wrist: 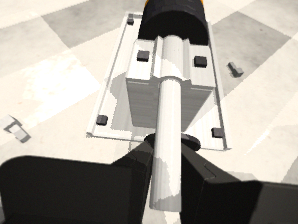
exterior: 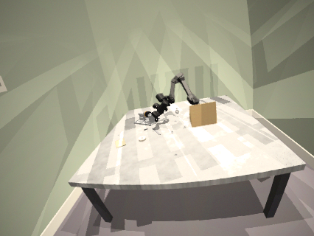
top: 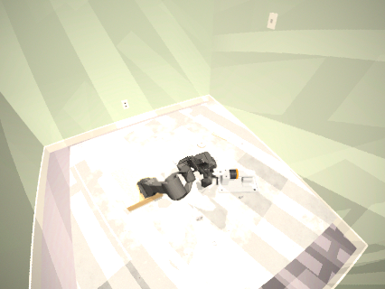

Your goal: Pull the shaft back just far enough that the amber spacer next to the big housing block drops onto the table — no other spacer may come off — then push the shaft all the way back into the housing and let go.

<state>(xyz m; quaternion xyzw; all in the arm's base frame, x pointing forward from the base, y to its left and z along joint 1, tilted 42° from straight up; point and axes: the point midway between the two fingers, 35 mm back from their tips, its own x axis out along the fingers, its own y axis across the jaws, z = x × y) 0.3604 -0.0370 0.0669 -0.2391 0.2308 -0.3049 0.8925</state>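
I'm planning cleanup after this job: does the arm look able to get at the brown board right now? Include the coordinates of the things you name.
Probably not yet: its gripper (wrist: 162,144) is shut on the shaft (wrist: 169,115), away from the board (exterior: 203,114).
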